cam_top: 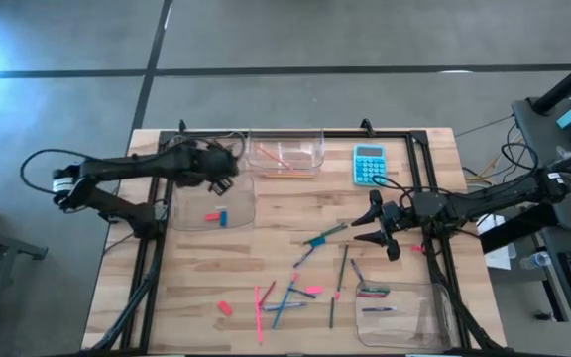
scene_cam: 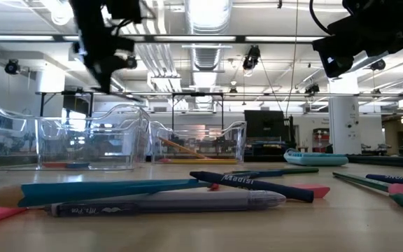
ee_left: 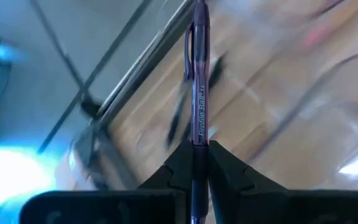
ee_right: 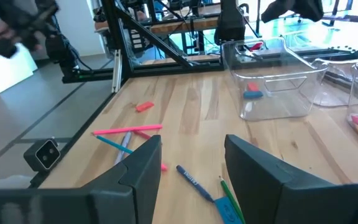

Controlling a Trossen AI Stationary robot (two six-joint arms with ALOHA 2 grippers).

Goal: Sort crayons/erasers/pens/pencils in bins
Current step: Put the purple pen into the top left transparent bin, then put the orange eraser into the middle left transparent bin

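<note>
My left gripper (ee_left: pixel 197 152) is closed on a pen (ee_left: pixel 200 93). The pen's long axis runs straight out from between my fingertips, one end past them and the other pointing away from my wrist. The barrel is translucent purple and slim; the print along it reads "Profile Ball". In the high view this gripper (cam_top: pixel 221 171) hangs near the table's far-left area, above the far rim of the far-left bin (cam_top: pixel 206 149).

The bin beside it (cam_top: pixel 214 203) holds two erasers (cam_top: pixel 215 215), one pink and one blue, short stubby blocks lying side by side. The far-centre bin (cam_top: pixel 285 154) holds thin orange sticks, one slanted and the rest lying roughly parallel to the far edge. A turquoise calculator (cam_top: pixel 369 164) lies beside it toward the far-right corner.

My right gripper (cam_top: pixel 380 233) stands open and empty over the table's right-centre, fingers (ee_right: pixel 145 165) spread.

Loose sticks (cam_top: pixel 285 297) lie scattered near the near edge at mixed angles; in the low view one dark blue crayon (scene_cam: pixel 240 180) carries lettering I cannot read. The near-right bin (cam_top: pixel 404 312) holds a few dark sticks.
</note>
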